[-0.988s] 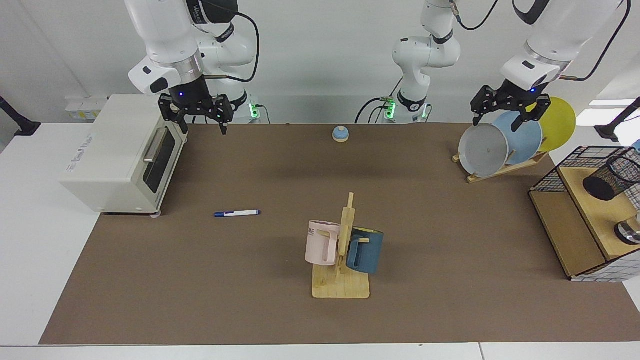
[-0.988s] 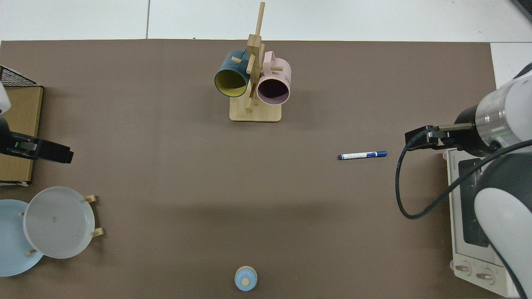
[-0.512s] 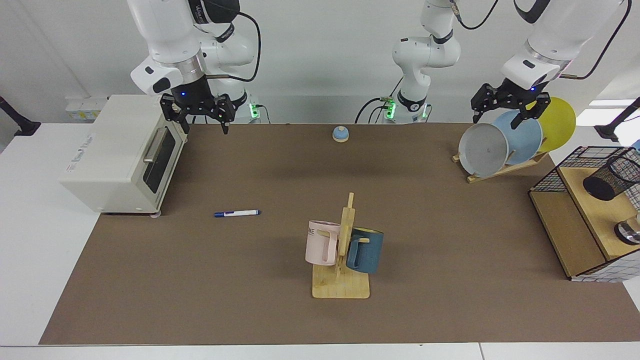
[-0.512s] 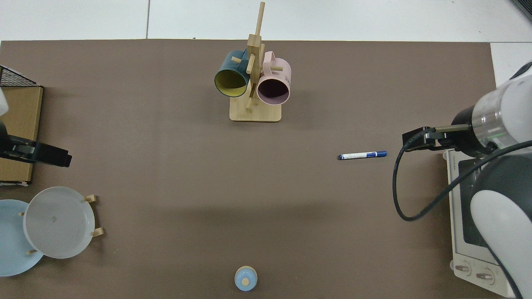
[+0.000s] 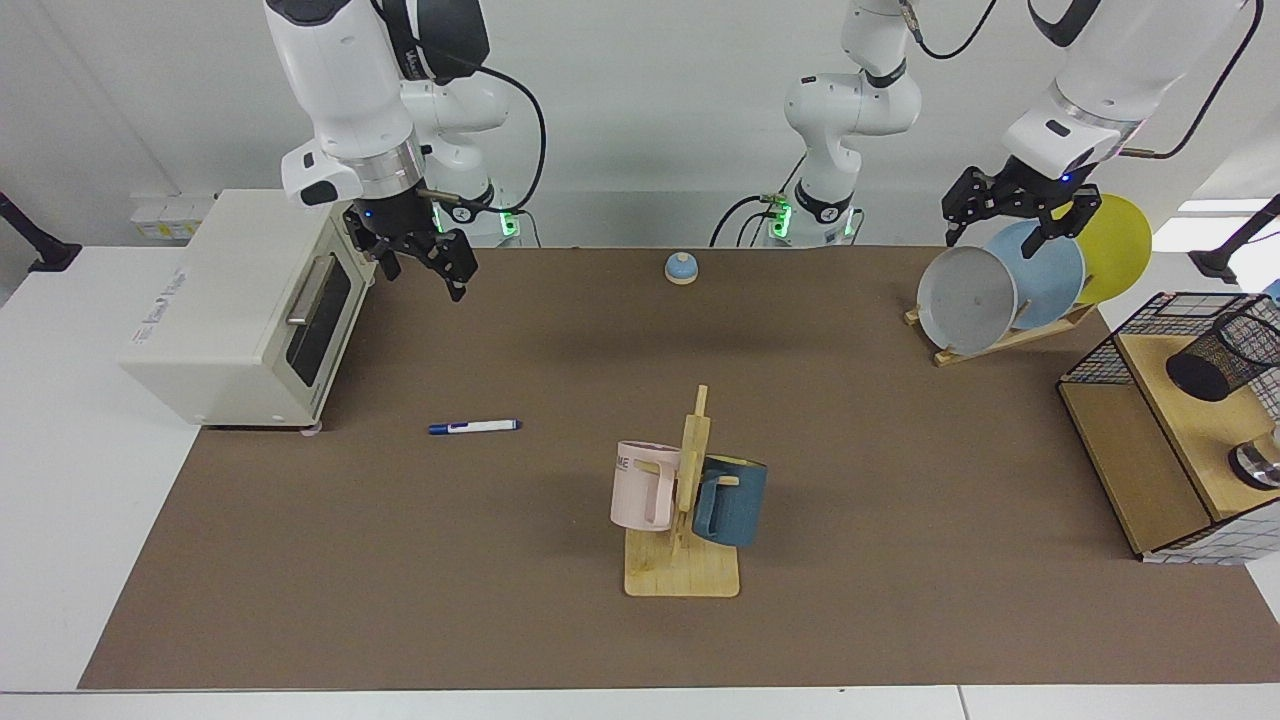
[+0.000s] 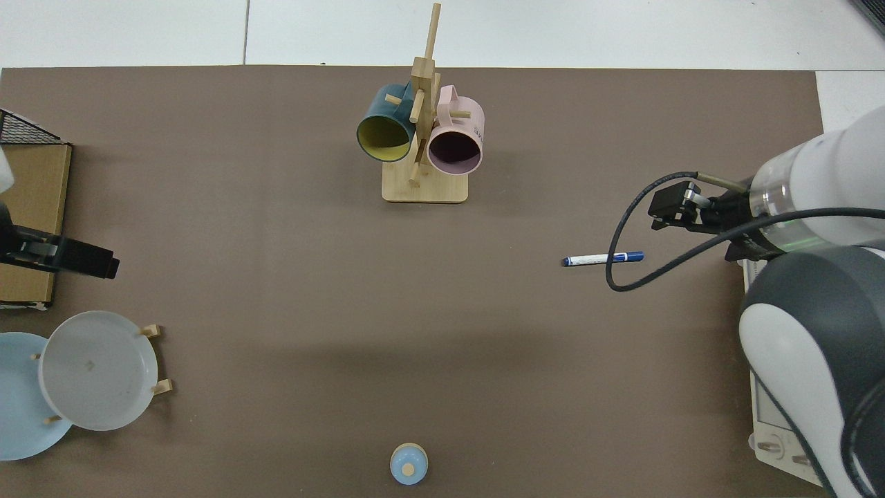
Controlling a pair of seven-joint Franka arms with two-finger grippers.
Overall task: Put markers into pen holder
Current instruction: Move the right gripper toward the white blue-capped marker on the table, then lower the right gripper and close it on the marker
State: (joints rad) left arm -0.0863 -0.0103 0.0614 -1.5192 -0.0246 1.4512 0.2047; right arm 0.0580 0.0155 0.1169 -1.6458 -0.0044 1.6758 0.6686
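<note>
The marker [image 5: 475, 427] [image 6: 603, 259], white with blue ends, lies flat on the brown mat in front of the toaster oven. My right gripper [image 5: 422, 276] hangs open and empty in the air beside the oven's top corner, farther back than the marker; in the top view its wrist [image 6: 674, 207] sits just beyond the marker's capped end. The pen holder [image 5: 1222, 355], a black mesh cup, stands on a wooden shelf at the facing view's right edge. My left gripper [image 5: 995, 243] waits open above the plates.
A white toaster oven [image 5: 240, 310] stands beside the marker. A wooden mug tree [image 5: 685, 500] with a pink and a blue mug is mid-table. A plate rack [image 5: 1010, 335], a small blue bell [image 5: 681, 268], a black wire basket [image 5: 1130, 330] and a silver container [image 5: 1258, 465] are also here.
My right arm has moved down a little beside the oven and turned its wrist. The left arm and the marker have not moved.
</note>
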